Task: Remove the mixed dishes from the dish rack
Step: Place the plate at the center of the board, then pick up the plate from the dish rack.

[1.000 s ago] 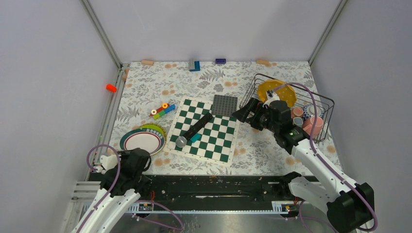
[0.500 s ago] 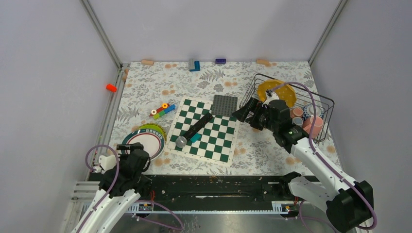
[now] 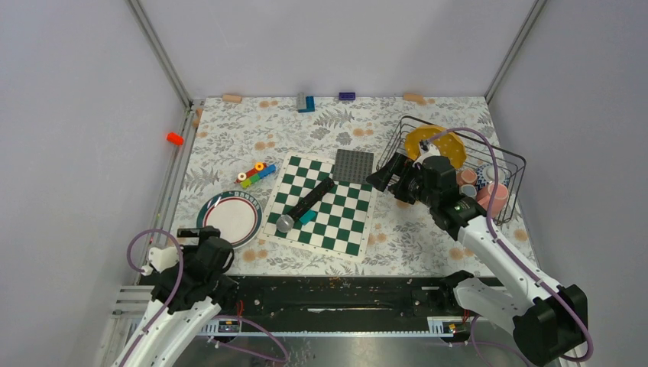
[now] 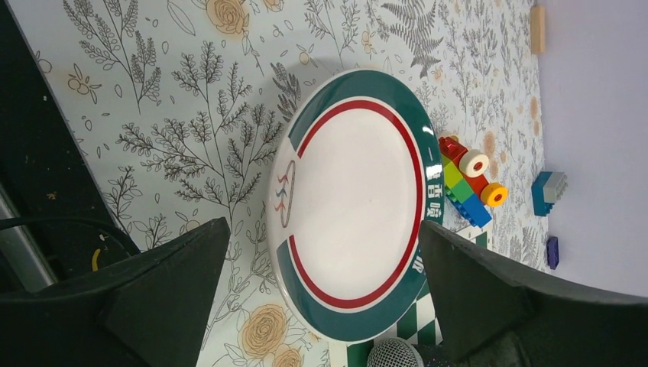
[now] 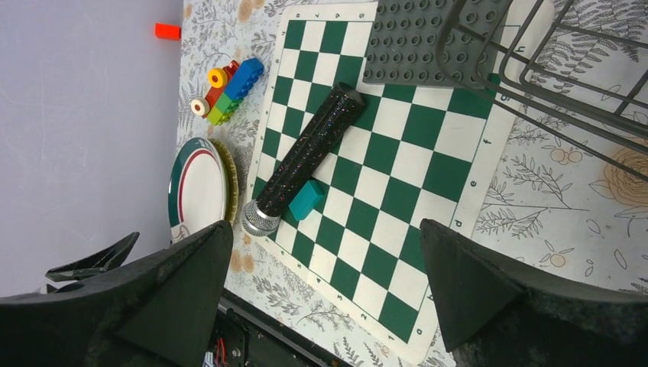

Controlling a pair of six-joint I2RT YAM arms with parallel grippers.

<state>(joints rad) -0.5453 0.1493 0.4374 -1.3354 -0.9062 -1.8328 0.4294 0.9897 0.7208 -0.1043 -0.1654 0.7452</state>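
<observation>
**A:** Where is the dish rack (image 3: 510, 172)?

**B:** At about 2 o'clock on the bench (image 3: 229, 130), close to the right wall. A yellow-orange plate (image 3: 432, 144) stands on edge at its 10 o'clock end. Pink mugs (image 3: 494, 197) sit toward 4 o'clock, beside a small dish (image 3: 484, 174) too small to make out.

**A:** And the right hand (image 5: 326, 224)?

**B:** It hangs at the rack's 9 o'clock corner with its jaws spread wide and nothing between them. Its arm lies across the rack's near side, and its cable arcs over the yellow-orange plate.

**A:** What crowds that side?

**B:** The grey studded plate (image 5: 416, 38) lies just beside the rack's wires, on the 1 o'clock corner of the chessboard (image 3: 328, 225). A black stick with a silver head (image 5: 309, 157) lies slantwise on the board, with a teal block (image 5: 306, 199) touching it. A cluster of coloured toy blocks (image 3: 256, 174) sits off the board's 10 o'clock corner.

**A:** What about the left hand (image 4: 323, 224)?

**B:** It is gaping wide and gripping nothing, at 8 o'clock on the bench. It is over a white plate with a green and red rim (image 4: 351, 199) that lies on top of a yellow-green one. That plate is near the board's 9 o'clock edge and well apart from the rack.
</observation>
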